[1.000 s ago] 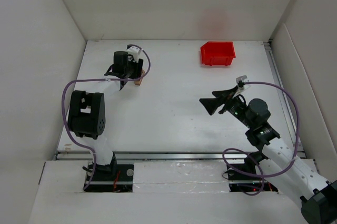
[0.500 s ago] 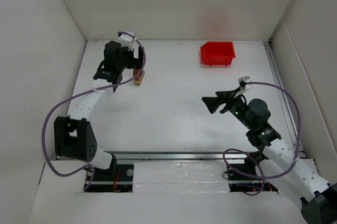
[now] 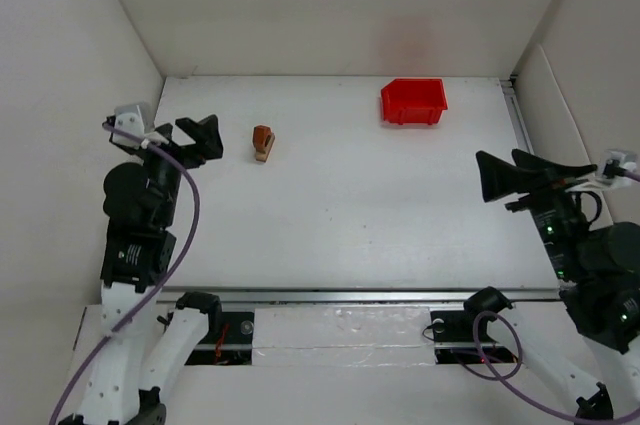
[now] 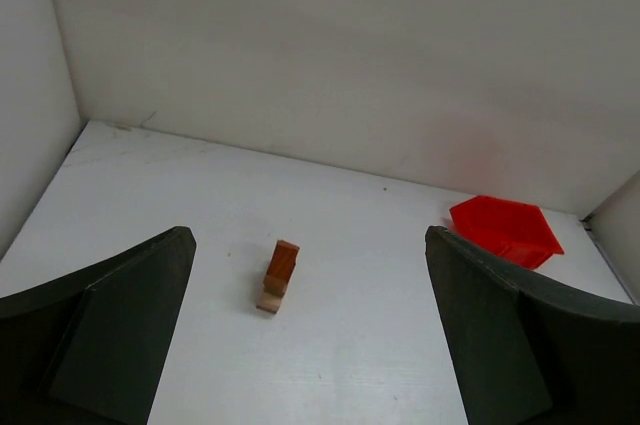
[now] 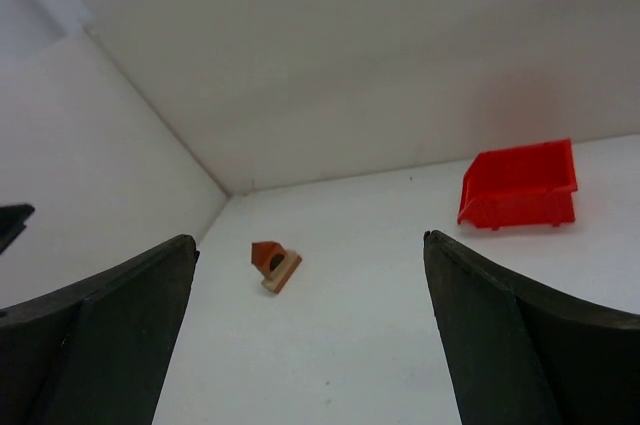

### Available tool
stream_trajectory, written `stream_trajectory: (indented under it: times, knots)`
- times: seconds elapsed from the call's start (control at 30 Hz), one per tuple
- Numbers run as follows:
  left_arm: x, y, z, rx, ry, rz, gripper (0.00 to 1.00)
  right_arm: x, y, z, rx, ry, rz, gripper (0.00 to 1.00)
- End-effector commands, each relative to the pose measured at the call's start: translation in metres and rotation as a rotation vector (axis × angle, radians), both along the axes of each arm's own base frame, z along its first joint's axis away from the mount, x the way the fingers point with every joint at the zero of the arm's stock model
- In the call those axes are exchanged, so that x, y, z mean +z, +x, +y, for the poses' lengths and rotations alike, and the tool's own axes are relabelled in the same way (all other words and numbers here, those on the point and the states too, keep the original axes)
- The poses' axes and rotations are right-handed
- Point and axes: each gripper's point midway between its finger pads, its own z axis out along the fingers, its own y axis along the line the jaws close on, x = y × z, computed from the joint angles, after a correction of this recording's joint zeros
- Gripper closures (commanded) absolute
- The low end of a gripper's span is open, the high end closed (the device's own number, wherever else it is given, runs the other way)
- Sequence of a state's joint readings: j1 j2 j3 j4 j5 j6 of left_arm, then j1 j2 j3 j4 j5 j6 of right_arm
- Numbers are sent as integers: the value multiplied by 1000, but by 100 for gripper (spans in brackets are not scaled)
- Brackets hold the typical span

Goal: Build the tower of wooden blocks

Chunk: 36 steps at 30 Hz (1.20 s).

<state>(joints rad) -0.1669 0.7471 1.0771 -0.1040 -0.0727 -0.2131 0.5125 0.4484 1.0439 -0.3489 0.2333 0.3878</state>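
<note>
The tower (image 3: 263, 142) is a small stack at the back left of the table: a tan flat block at the bottom and reddish-brown wood blocks on top. In the left wrist view the tower (image 4: 278, 275) stands free, well ahead of my left gripper (image 4: 308, 245), which is open and empty. Seen from the right wrist, the tower (image 5: 273, 263) has a peaked top and a dark round opening. My right gripper (image 5: 310, 240) is open and empty, far from it. From above, the left gripper (image 3: 190, 140) sits left of the tower and the right gripper (image 3: 484, 177) is at the right side.
A red plastic bin (image 3: 412, 101) stands at the back right, also visible as the bin (image 4: 505, 228) and the bin (image 5: 520, 185) in the wrist views. White walls enclose the table at the back and on both sides.
My left gripper has opened, let go of the tower and drawn back to the near left. The right arm has pulled back to the right. The tower stays in place.
</note>
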Motion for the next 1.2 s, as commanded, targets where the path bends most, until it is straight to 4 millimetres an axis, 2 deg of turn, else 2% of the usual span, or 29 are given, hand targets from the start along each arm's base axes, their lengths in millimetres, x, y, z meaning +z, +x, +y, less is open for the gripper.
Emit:
stream_trajectory:
  times: [0.0, 0.03, 0.07, 0.1, 0.17, 0.27, 0.43, 0.7, 0.87, 1.17]
  knots:
    - [-36, -21, 7, 32, -90, 61, 1, -22, -10, -18, -59, -133, 113, 0]
    - [-35, -29, 10, 43, -109, 40, 1, -13, -15, -22, -64, -137, 103, 0]
    - [-27, -46, 13, 45, -124, -12, 1, -13, -17, -26, -77, -147, 111, 0]
    - [-35, -52, 19, 73, -122, -6, 1, -18, -18, -30, -90, -176, 133, 0]
    - [-34, -70, 31, 119, -137, -34, 1, -14, -24, -35, -99, -199, 125, 0]
    - [-41, -78, 28, 95, -127, -30, 1, -14, -30, -47, -136, -224, 128, 0]
    - [-46, -82, 24, 69, -108, -20, 1, -11, -33, -53, -164, -227, 122, 0]
    - [-66, -73, 27, 89, -88, -34, 1, -11, -23, -41, -130, -239, 117, 0]
    - [-65, -70, 26, 85, -85, -46, 1, -12, -19, -39, -126, -242, 125, 0]
    - [-75, -66, 22, 70, -79, -40, 1, -15, -17, -35, -114, -228, 121, 0]
